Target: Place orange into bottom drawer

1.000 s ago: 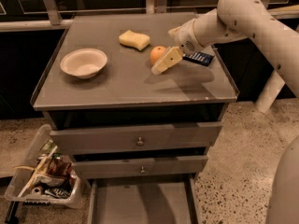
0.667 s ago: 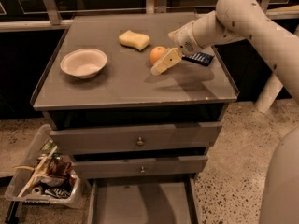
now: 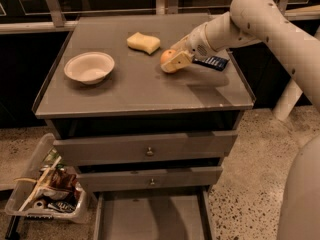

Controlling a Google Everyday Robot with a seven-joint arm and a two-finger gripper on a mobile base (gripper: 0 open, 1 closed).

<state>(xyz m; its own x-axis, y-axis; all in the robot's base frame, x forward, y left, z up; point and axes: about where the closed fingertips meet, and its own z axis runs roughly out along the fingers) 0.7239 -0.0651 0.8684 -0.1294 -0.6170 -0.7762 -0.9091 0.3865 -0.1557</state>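
The orange (image 3: 166,56) sits on the grey cabinet top, right of centre, just right of the pale yellow sponge (image 3: 143,42). My gripper (image 3: 172,64) comes in from the right on the white arm and is at the orange, covering its lower right side. The bottom drawer (image 3: 150,219) is pulled out at the foot of the cabinet, and its flat grey floor shows nothing in it.
A white bowl (image 3: 89,67) stands on the left of the top. A dark blue packet (image 3: 212,62) lies under the arm. The two upper drawers (image 3: 147,148) are nearly closed. A clear bin of wrappers (image 3: 47,191) sits on the floor at the left.
The gripper and the orange stay in nearly the same place on the cabinet top. Nothing else has moved.
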